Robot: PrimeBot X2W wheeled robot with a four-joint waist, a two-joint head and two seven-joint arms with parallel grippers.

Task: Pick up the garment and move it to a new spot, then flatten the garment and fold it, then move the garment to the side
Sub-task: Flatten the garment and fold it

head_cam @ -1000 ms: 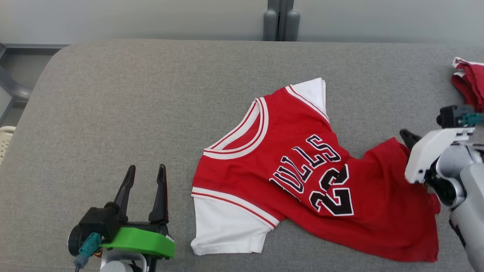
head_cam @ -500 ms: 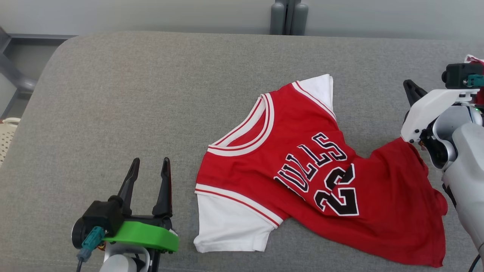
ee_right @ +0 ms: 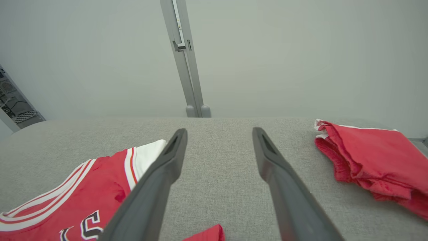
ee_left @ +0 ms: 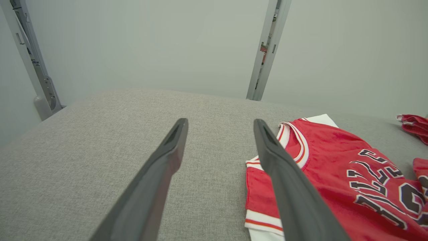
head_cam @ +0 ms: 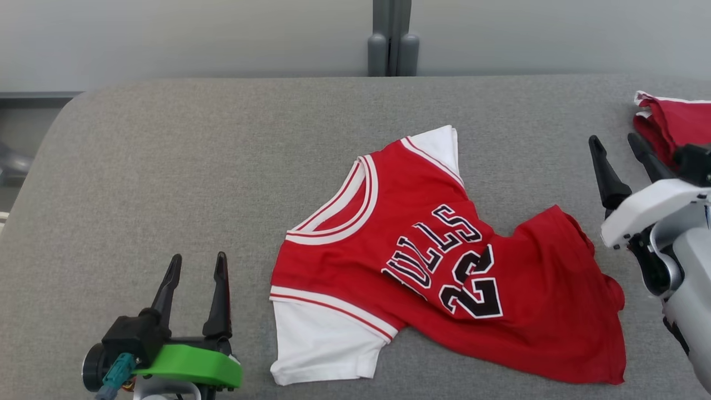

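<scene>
Fingers (head_cam: pixel 220 294) of my left gripper (head_cam: pixel 198 261) stand spread and empty in the head view, at the near left of the grey padded table (head_cam: pixel 166 166). The red jersey (head_cam: pixel 444 261) lies face up mid-table, with its collar to the left and its hem bunched and creased at the right. My right gripper (head_cam: pixel 614 145) is spread too and holds nothing. It sits just past that rumpled end, with a second red garment (head_cam: pixel 675 119) close behind it at the far right.

My worry is the bunched hem: I could pinch only its top layer and drag the crease deeper when I flatten. A wide reach with my right arm could also snag the neighbouring garment.

My left arm rests low, pointing away from me. My right forearm slants in from the near right with the fingers raised.

From the left wrist, my open fingers frame bare table, with the jersey's collar and sleeve band just right of them.

From the right wrist, open fingers frame bare table again. The jersey's far sleeve lies to the left, the other garment to the right, and a red tip of hem shows at the bottom edge.
</scene>
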